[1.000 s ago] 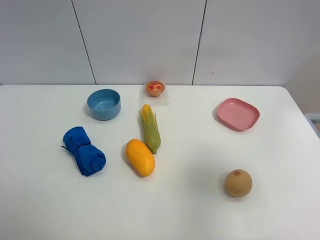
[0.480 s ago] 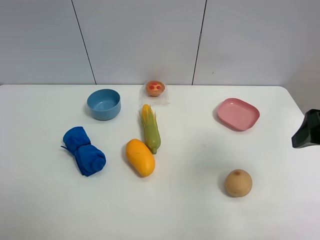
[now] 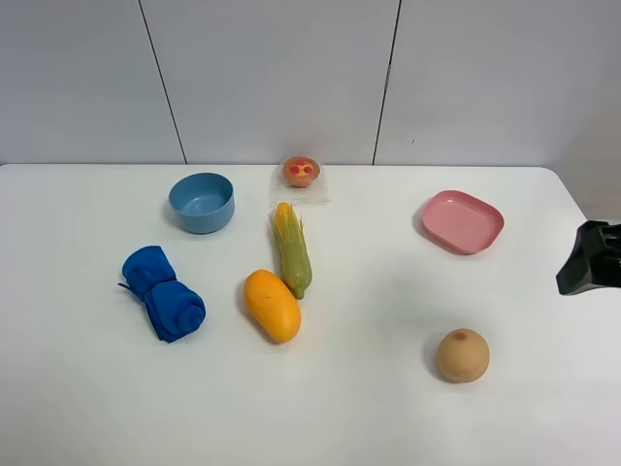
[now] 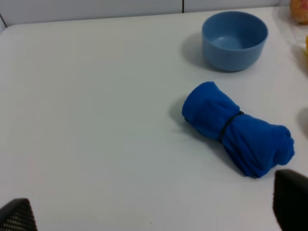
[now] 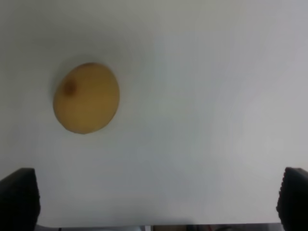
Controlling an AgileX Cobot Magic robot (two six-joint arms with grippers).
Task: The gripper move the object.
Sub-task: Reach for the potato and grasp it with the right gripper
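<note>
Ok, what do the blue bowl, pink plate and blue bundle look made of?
Blue bowl: likely matte plastic, smooth and evenly coloured. Pink plate: probably the same, smooth with a soft sheen. Blue bundle: soft cloth, folds showing, cinched by a dark band.

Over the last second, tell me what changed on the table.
The right claw came in from the right edge and eased left toward the peach, gripping nothing. The peach, plate, mango, corn, cloth, bowl and tart stayed put.

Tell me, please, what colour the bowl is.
The bowl is light blue, clearest in the left wrist view.
</note>
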